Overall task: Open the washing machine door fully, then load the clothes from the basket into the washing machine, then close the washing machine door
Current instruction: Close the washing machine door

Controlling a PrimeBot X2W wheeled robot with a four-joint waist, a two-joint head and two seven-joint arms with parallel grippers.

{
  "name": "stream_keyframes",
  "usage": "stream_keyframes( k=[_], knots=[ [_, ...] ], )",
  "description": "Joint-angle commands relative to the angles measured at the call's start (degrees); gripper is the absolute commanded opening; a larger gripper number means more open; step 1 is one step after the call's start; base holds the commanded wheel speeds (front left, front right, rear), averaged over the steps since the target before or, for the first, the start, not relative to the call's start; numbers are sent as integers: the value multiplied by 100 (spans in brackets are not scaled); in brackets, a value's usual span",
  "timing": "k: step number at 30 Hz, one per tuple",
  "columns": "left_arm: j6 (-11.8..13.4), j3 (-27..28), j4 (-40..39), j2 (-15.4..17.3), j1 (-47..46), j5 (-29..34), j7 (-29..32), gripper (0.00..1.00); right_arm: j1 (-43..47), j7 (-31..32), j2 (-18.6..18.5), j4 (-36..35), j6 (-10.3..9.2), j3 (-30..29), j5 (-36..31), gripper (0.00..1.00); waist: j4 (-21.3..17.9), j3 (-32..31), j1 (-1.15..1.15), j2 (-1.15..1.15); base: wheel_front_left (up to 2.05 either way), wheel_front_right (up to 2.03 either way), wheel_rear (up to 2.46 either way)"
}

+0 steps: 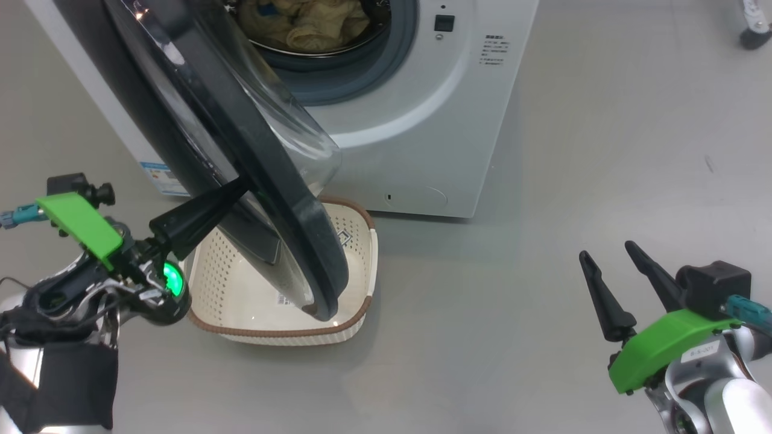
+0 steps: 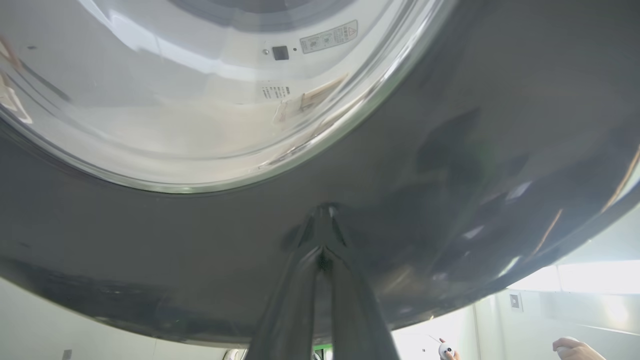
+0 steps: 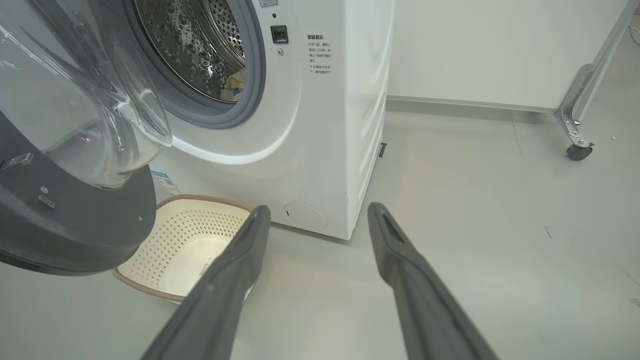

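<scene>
At the lower left of the head view, the left gripper (image 1: 238, 188) is clenched, its two dark fingers pressed together with nothing between them, and their tips touch the outer face of the door (image 1: 271, 181). The left wrist view confirms it: the left gripper (image 2: 322, 212) meets the glossy black rim of the door (image 2: 450, 150) just below the edge of the glass bowl (image 2: 200, 100). Low at the right of the head view, the right gripper (image 1: 606, 253) hangs released over the bare floor (image 1: 543, 301), jaws spread wide and holding nothing, well apart from everything else. The door stands partly open, swung out from the washer (image 1: 422, 120), with the bowl facing the opening. Its lower edge hangs over the basket (image 1: 211, 283), which sits on the floor just in front of the washer; whether door and basket touch I cannot tell. From the right wrist view, to the left of the spread fingers of the right gripper (image 3: 320, 210), the basket (image 3: 185, 235) shows its perforated wall and pale bottom below the door (image 3: 75, 230). The clothes (image 1: 301, 24) lie in a pale yellow heap inside the drum (image 3: 200, 40), ringed by the grey gasket (image 1: 362, 66); a scrap of the clothes (image 3: 232, 82) shows there too. A castor leg (image 3: 580, 150) stands far off to the right, near the wall.
</scene>
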Motion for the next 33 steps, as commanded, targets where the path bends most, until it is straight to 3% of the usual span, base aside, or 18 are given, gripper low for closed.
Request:
stream_keyframes(
  k=[1, 18, 33],
  knots=[
    [-112, 159, -74, 75, -403, 66, -70, 0, -254, -73, -39, -164, 0, 106, 40, 100, -195, 13, 0, 0, 0, 0, 0],
    [-569, 367, 1078, -154, -1156, 407, -867, 0, -440, -165, -5, 3, 0, 242, 77, 100, -1248, 77, 0, 0, 0, 0, 0],
    [-662, 823, 2264, -280, -2013, 678, -2083, 0, -559, -223, 0, 110, 0, 350, 114, 100, -2016, 154, 0, 0, 0, 0, 0]
  ],
)
